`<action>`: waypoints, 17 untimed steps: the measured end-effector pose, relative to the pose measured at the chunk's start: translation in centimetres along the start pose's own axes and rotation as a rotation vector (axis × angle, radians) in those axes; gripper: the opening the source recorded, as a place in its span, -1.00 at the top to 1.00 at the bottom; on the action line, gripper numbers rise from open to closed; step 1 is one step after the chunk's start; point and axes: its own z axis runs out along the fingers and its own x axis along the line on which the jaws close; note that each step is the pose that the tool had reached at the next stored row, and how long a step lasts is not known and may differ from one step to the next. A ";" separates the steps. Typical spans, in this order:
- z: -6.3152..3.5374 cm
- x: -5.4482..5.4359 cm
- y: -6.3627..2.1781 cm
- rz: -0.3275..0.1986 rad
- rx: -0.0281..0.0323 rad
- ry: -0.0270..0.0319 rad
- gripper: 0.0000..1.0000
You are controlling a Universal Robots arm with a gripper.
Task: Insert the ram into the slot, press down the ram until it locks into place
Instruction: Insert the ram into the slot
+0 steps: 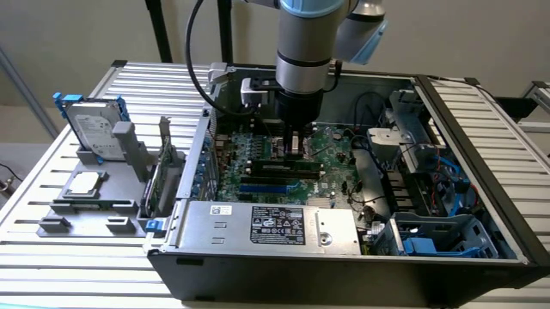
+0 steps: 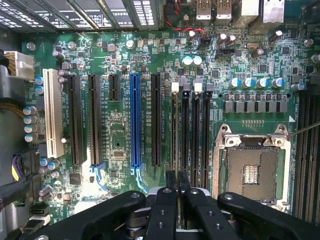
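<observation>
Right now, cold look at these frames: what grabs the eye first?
The robot arm reaches down into the open PC case, ending over the black memory slots. On the motherboard, a bright blue slot and the empty silver CPU socket stand out, either side of those slots. On the exterior view's left, a hard drive stands upright in a grey fixture.
</observation>
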 end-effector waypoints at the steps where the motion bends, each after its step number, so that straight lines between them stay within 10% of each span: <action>1: 0.01 0.0 0.00 0.000 -0.0002 0.0004 0.74; 17: 0.35 -0.1 0.01 0.007 -0.0009 0.0033 0.74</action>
